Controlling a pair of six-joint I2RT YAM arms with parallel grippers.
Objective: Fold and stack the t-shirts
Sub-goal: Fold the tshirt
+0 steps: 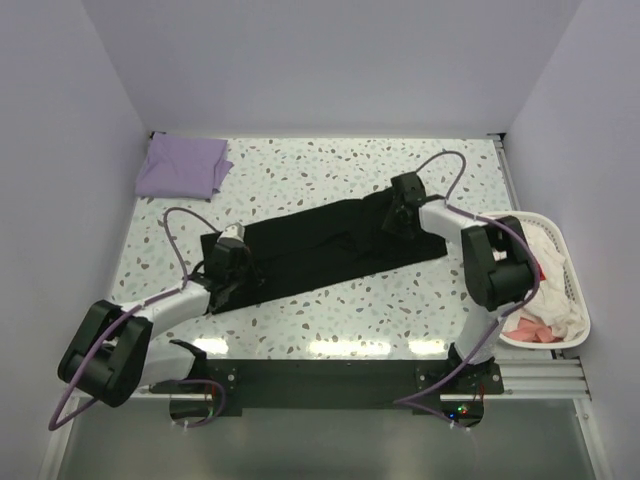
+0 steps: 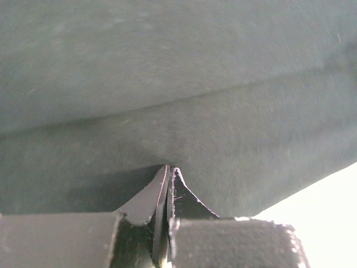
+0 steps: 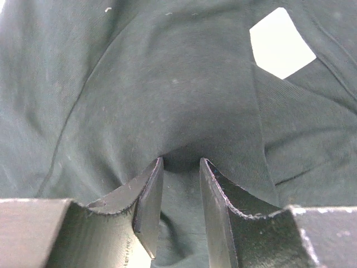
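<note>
Black cloth t-shirt (image 1: 330,250) at mid-frame is pinched by the left gripper (image 2: 169,167) (fingers pressed together), while the right gripper (image 3: 179,161) is part open over the cloth; uneven pulling could free the thin left hold.

Left arm (image 1: 165,308), 8 o'clock: white links, chunky black joint housings. Right arm (image 1: 495,265), 4 o'clock: same build. Lavender cable (image 1: 168,235) loops off the left one, second lavender cable (image 1: 450,153) off the right. Both bolted to a black base plate (image 1: 330,375) at 6 o'clock, with tiny red, green and blue lights (image 1: 456,410) toward 5 o'clock. Left tool (image 2: 169,167): two black tapered fingers (image 2: 148,195), grey blocky housings behind. Right tool (image 3: 180,161): same black wedge fingers (image 3: 217,195), edges chipped, speckled white.
</note>
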